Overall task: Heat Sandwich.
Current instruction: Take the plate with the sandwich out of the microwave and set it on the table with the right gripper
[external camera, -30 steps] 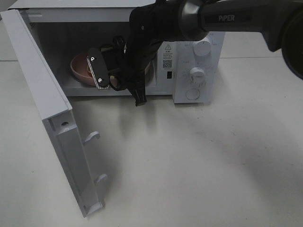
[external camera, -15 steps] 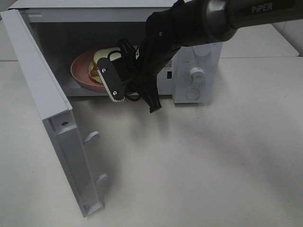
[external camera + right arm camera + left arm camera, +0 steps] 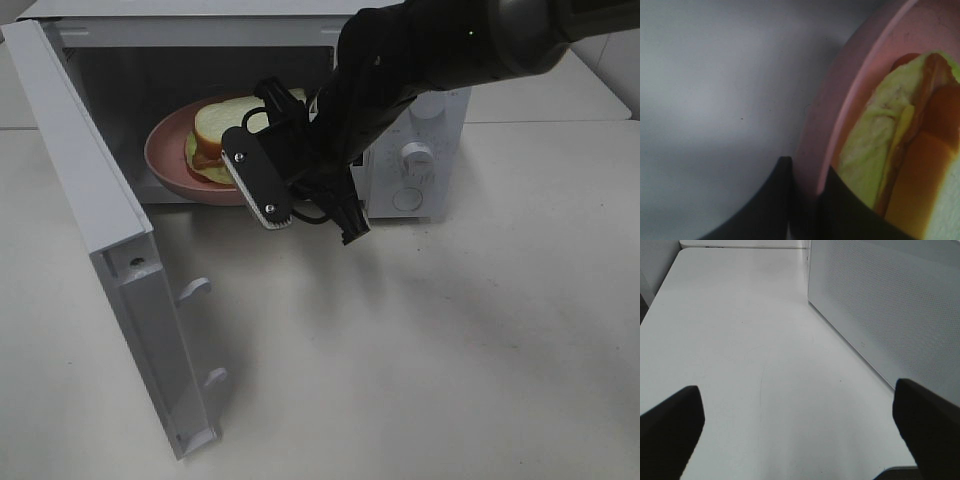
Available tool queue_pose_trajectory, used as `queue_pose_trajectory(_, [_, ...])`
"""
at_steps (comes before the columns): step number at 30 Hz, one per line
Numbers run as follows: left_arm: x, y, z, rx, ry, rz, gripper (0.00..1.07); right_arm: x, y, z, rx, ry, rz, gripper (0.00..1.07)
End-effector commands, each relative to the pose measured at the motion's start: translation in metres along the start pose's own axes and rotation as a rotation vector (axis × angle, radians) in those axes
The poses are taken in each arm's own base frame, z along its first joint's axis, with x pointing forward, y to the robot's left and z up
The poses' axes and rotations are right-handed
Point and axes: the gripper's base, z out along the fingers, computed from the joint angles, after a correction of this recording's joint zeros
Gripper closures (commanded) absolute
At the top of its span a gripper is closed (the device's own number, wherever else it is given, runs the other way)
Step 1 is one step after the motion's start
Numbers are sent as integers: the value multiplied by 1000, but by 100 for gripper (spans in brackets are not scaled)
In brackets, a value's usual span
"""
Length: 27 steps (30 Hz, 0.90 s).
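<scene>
**Right gripper pinching plate rim at microwave mouth**

The right gripper (image 3: pixel 805 200) is clamping the rim of the pink plate (image 3: pixel 165 165), one finger outside the rim and one inside, jaws pressed together on it; the right wrist view is showing this up close. The sandwich (image 3: pixel 225 135) is sitting on that plate, white bread on top, with red and pale yellow-green filling showing at the edge. In the exterior high view the plate is lying at the mouth of the microwave (image 3: pixel 420 150) cavity, at about 10 o'clock from frame centre, with its near edge hanging partly past the cavity floor. The right arm (image 3: pixel 420 60) is reaching in from 1 o'clock across the oven's control panel, covering the plate's right part. The microwave door (image 3: pixel 110 260) is standing wide open, swung toward 8 o'clock. Two white knobs (image 3: pixel 415 158) are showing on the panel, at 3 o'clock from the sandwich.

The left gripper (image 3: pixel 800 425) is spread wide and holding nothing, its dark fingertips (image 3: pixel 670 425) hovering over the white table (image 3: pixel 740 365), with the microwave's perforated side wall (image 3: pixel 890 305) just beside it. It is not showing in the exterior high view.
</scene>
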Motion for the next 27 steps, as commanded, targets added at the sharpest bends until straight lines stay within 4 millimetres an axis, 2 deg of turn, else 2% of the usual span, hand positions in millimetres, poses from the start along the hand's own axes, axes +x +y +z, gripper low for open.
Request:
queue_pose_trajectory(1, [0,0,-2,-1,-27,-2,9,1,0,-18,54,2,-21,107])
queue_pose_trajectory(13, [0,0,-2,-1,-27,-2,9,1,29,-55,63,3,-44,107])
queue_pose_trajectory(27, [0,0,-2,-1,-27,-2,9,1,66,-87,74,7,-54,107])
